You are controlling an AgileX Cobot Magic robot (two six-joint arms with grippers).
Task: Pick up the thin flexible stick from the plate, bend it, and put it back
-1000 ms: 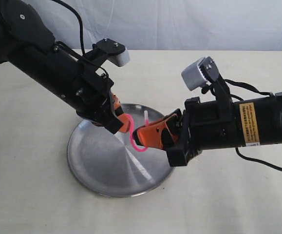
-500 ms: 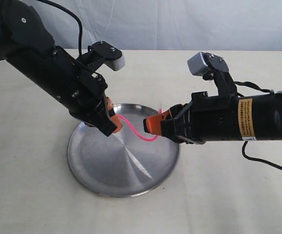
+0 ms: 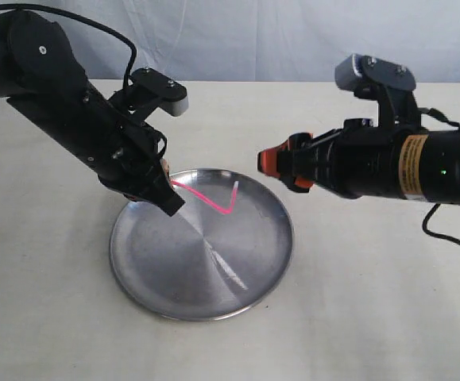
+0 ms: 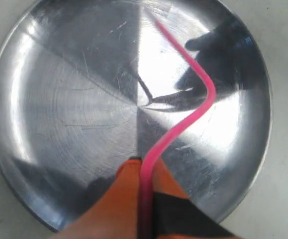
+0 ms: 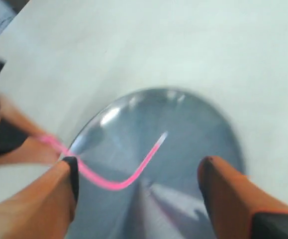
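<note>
Jaws of left gripper (image 3: pixel 170 198) are clamping the kinked stick (image 3: pixel 206 202) above the plate (image 3: pixel 174 274) while right gripper (image 3: pixel 269 163) is hovering nearby, jaws apart.

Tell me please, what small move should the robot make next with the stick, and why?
Probably the left gripper should lower the stick onto the plate and open. The stick already has a clear kink, only the left gripper is clamped on one end of it, and it hangs over the plate. The right gripper is open, off beside the plate, touching nothing.
</note>
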